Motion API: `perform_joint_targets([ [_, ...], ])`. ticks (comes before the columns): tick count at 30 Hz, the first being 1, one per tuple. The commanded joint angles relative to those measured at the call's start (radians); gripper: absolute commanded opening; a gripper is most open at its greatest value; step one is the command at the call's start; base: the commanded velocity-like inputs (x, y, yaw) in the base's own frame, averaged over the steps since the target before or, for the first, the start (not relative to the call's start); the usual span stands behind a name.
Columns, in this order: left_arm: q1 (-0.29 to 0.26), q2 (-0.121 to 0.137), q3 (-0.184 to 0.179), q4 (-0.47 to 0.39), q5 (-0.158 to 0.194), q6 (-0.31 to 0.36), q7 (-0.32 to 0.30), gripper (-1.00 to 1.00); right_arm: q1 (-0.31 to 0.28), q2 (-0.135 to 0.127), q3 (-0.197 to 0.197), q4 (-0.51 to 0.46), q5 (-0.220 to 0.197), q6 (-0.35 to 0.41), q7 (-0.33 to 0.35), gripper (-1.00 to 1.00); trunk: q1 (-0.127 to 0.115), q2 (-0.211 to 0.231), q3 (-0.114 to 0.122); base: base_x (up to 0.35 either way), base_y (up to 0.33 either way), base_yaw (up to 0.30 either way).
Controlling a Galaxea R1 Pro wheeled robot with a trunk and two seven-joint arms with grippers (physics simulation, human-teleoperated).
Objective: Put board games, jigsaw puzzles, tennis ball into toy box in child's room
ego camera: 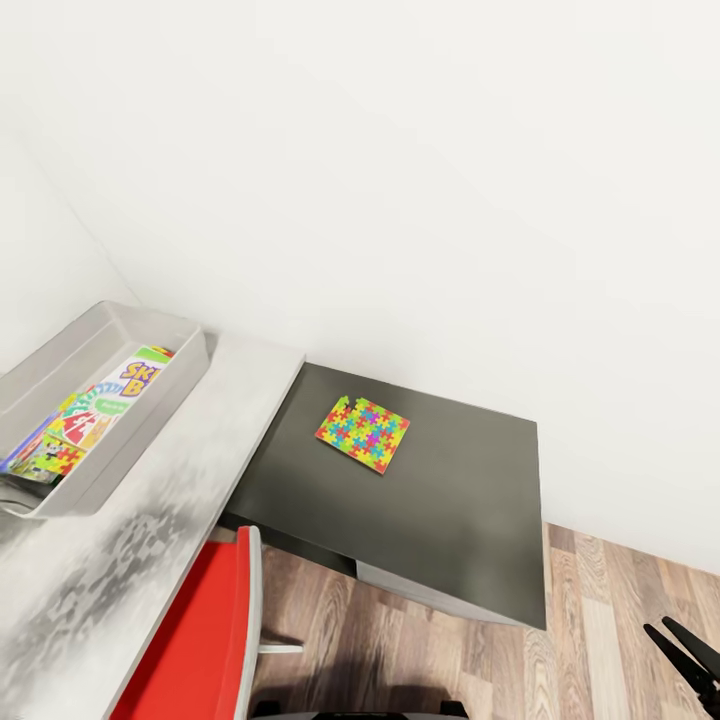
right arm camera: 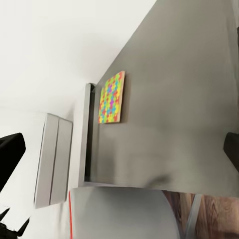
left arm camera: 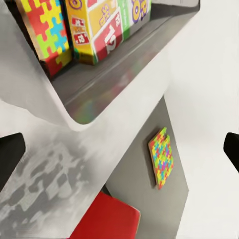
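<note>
Red chair (ego camera: 190, 640) aside, one mosaic jigsaw slab (ego camera: 363, 433) remains on the dark worktop (ego camera: 470, 520); approach flat (right black gripper (ego camera: 688, 655) spread apart, empty)

Standing at the near edge of the scene, a red chair (ego camera: 195, 640) with a pale grey rim along its seat, its white leg crossing toward the floor. Showing as a red seat corner (left arm camera: 107, 221) in the left wrist view. Spreading beneath, a wood-plank floor (ego camera: 600, 640) in brown and grey tones, running up to a plain white wall (ego camera: 400, 180). Meeting that wall at the left, a second white wall (ego camera: 40, 270), forming a corner.
</note>
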Motion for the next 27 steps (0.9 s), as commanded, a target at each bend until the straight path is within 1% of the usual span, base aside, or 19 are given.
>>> perform_joint_targets([
  [1,0.001,-0.004,0.013,0.0,-0.026,0.002,-0.024,1.0,0.001,0.0,0.001,-0.001,-0.007,0.008,-0.001,1.0,0.001,-0.002,0.0,0.0,0.0,0.129],
  [4,0.003,-0.012,0.048,0.0,-0.063,0.002,-0.073,1.0,0.001,0.0,0.001,-0.002,-0.006,0.007,-0.001,1.0,0.001,-0.002,0.003,0.0,0.0,0.153],
  [5,0.004,-0.015,0.064,0.0,-0.08,0.002,-0.105,1.0,0.001,0.001,0.001,-0.002,-0.006,0.007,-0.002,1.0,0.001,-0.002,0.004,0.0,0.0,0.176],
  [8,0.005,-0.019,0.077,0.0,-0.107,0.002,-0.139,1.0,0.001,0.001,0.001,-0.002,-0.005,0.007,-0.002,1.0,0.001,-0.002,0.007,0.0,0.0,0.184],
  [12,0.006,-0.021,0.086,0.0,-0.143,0.002,-0.162,1.0,0.001,0.002,0.001,-0.003,-0.005,0.007,-0.004,1.0,0.001,-0.002,0.012,0.0,0.0,0.192],
  [13,0.006,-0.021,0.087,0.0,-0.157,0.002,-0.168,1.0,0.001,0.003,0.002,-0.004,-0.005,0.007,-0.005,1.0,0.001,-0.002,0.013,0.0,0.0,0.196],
  [18,0.006,-0.027,0.09,0.0,-0.178,0.002,-0.177,1.0,0.001,0.003,0.003,-0.004,-0.005,0.006,-0.007,1.0,0.001,-0.002,0.019,-0.005,0.0,0.195],
  [21,0.006,-0.029,0.091,-0.001,-0.181,0.002,-0.18,1.0,0.001,0.004,0.004,-0.002,-0.005,0.006,-0.007,1.0,0.001,-0.002,0.021,-0.015,0.0,0.11],
  [27,0.006,-0.031,0.09,-0.006,-0.183,0.002,-0.197,1.0,0.001,0.004,0.002,0.002,-0.005,0.006,-0.007,1.0,0.001,-0.002,0.021,-0.004,-0.009,0.022],
])
